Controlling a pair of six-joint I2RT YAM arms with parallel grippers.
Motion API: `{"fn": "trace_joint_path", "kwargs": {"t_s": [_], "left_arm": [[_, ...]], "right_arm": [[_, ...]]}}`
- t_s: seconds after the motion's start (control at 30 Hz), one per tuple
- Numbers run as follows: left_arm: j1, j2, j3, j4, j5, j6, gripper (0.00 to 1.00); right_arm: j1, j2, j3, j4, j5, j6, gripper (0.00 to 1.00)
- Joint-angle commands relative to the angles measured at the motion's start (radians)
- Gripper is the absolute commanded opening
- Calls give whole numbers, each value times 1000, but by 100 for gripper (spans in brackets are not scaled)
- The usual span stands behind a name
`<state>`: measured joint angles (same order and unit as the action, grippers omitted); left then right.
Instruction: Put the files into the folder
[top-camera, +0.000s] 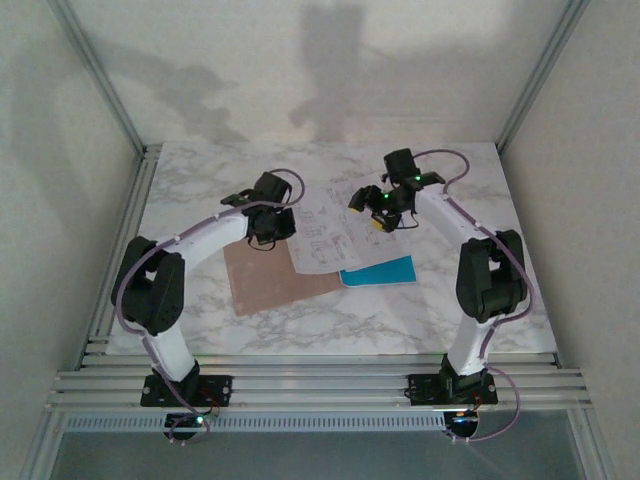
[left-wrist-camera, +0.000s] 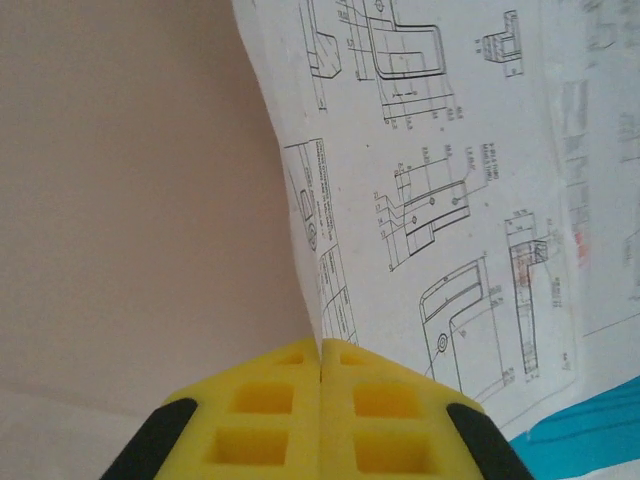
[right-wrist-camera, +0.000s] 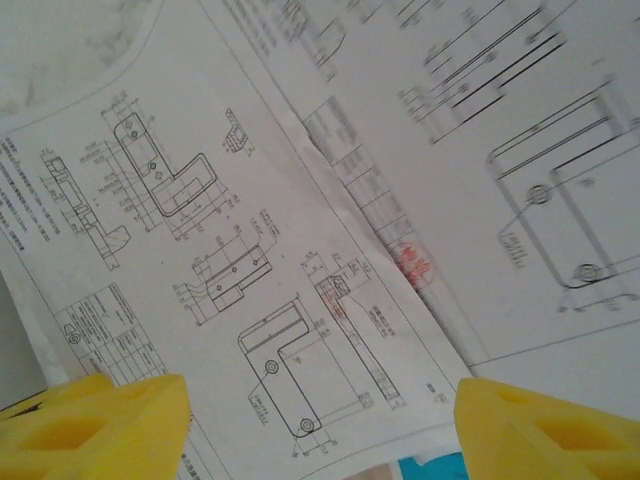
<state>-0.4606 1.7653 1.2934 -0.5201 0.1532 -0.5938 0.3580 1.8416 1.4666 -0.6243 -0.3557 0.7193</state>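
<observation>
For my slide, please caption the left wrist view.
Left gripper closed, above the edge where the files meet the folder.

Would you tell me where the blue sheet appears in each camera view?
Top external: the blue sheet lies right of centre, at the white drawing sheet's near edge.
Left wrist: blue sheet in the bottom-right corner.
Right wrist: blue sliver at the bottom edge.
Shared landmark: the white drawing sheet bordering it.

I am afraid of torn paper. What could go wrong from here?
1. The left gripper is shut right at the edge of the files, beside the folder; a pull may crease or tear a sheet.
2. The sheets lie fanned, with the blue sheet sticking out; some could be left behind.
</observation>
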Motion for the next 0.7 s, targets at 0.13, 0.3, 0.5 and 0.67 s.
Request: {"fn": "trace_joint_path", "kwargs": {"t_s": [0.13, 0.3, 0.5, 0.67], "left_arm": [[27, -52, -76, -42, -81, 35, 0], [33, -41, -89, -60, -136, 38, 0], [37, -28, -111, -33, -120, 36, 0], [37, -14, -111, -18, -108, 29, 0]], "right_arm": [[65, 132, 74, 5, -80, -39, 70], [100, 211, 142, -25, -94, -54, 70], [125, 284, 202, -44, -107, -60, 69], [139, 327, 227, -50, -116, -63, 69]]}}
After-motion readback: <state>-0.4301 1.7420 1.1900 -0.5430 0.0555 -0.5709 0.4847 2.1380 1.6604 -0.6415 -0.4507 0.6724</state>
